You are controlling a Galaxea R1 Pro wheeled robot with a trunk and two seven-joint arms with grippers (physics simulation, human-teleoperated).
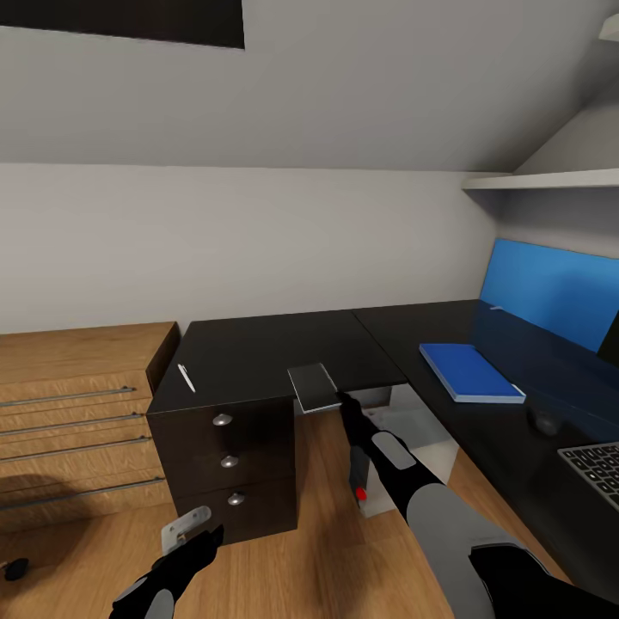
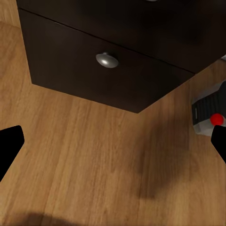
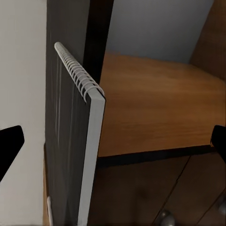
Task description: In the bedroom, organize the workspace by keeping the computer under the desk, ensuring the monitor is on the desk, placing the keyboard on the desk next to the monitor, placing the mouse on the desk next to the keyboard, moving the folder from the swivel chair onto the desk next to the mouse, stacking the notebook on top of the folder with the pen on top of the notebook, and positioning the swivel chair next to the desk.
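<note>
The notebook (image 1: 313, 386) lies at the front edge of the black desk (image 1: 258, 348), partly overhanging it. My right gripper (image 1: 344, 404) is right at its near corner. In the right wrist view the notebook (image 3: 70, 141) shows edge-on with its white spiral binding, between my wide-open fingertips (image 3: 9, 146) and touching neither. The pen (image 1: 186, 377) rests on the desk's left end. The blue folder (image 1: 471, 371), the mouse (image 1: 546, 421) and the keyboard (image 1: 596, 468) lie on the desk's right wing. The computer (image 1: 404, 451) stands under the desk. My left gripper (image 1: 199, 543) hangs open low over the floor.
A black three-drawer unit (image 1: 228, 464) with round silver knobs holds up the desk's left end. Low light-wood cabinets (image 1: 77, 413) stand to its left. The blue back panel (image 1: 550, 292) and a white shelf (image 1: 542, 180) are at the right. Wood floor (image 2: 94, 165) lies below my left gripper.
</note>
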